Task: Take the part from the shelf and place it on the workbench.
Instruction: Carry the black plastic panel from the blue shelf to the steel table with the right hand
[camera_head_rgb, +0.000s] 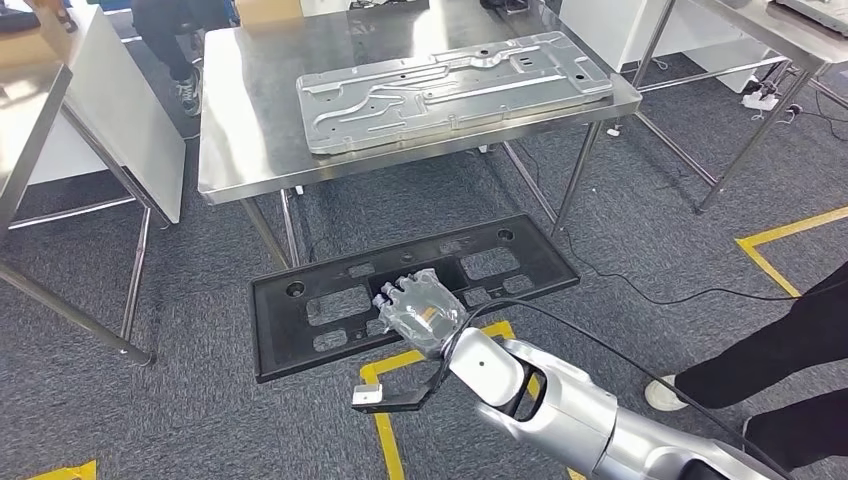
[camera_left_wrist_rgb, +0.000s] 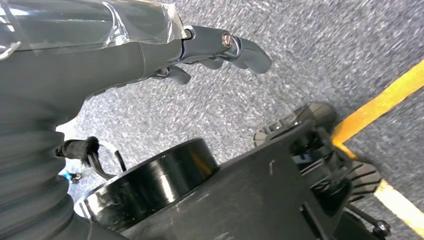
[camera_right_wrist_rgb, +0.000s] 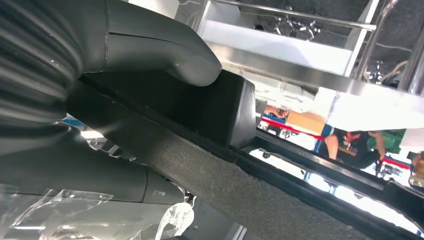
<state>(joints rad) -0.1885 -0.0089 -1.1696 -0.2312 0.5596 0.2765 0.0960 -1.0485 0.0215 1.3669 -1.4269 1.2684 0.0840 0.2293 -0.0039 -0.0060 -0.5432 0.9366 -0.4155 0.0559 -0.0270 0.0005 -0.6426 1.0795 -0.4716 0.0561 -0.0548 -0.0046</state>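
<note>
The right hand (camera_head_rgb: 420, 312) grips the black panel (camera_head_rgb: 330, 300), carried low just short of the steel workbench (camera_head_rgb: 250, 130); setting it down remains. The left hand (camera_left_wrist_rgb: 150, 55) hangs, seemingly empty.

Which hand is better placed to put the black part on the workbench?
Right. The right hand already grips the black part just before the workbench; the left hand hangs over the floor, holding nothing.

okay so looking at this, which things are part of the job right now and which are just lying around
Part of the job:
black part, held by the right robot hand
workbench, steel top

Just lying about:
silver metal panel on the workbench
black cable on the carpet
yellow floor tape
</note>
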